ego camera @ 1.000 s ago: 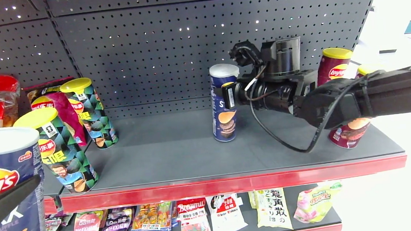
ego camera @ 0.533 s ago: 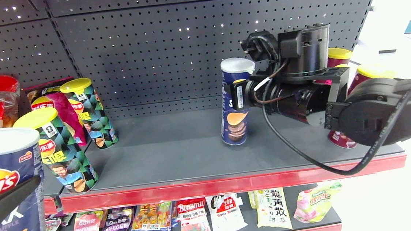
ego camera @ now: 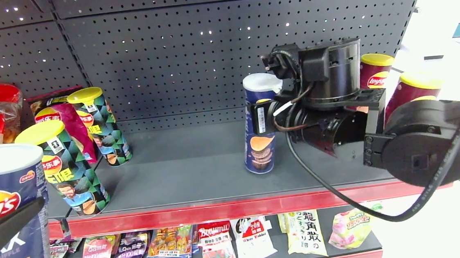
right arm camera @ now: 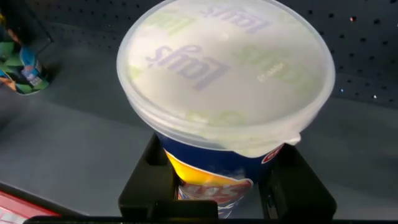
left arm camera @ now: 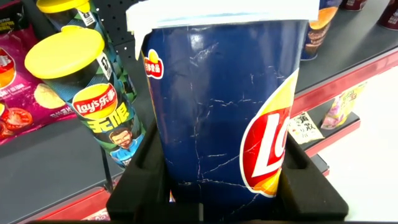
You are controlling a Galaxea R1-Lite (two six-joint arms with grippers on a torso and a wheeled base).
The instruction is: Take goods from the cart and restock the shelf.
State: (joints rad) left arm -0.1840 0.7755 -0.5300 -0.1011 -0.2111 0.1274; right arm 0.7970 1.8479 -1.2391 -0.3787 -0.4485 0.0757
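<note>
Right gripper: pinching the blue can below its lid, can upright.
Can position: on the shelf, right of centre, left of the maroon cans; I cannot tell whether its base touches.
Left gripper: clamped on a second blue can, near left.
Advice: I would lower it straight, confirm the base sits flat, then spread the fingers and back out level.

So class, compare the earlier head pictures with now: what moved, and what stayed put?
The right gripper, shut on the blue chip can, carried it slightly to the robot's right and toward the front edge of the shelf; nothing was let go. The left gripper kept holding the other blue can; the green cans and maroon cans stayed put.
</note>
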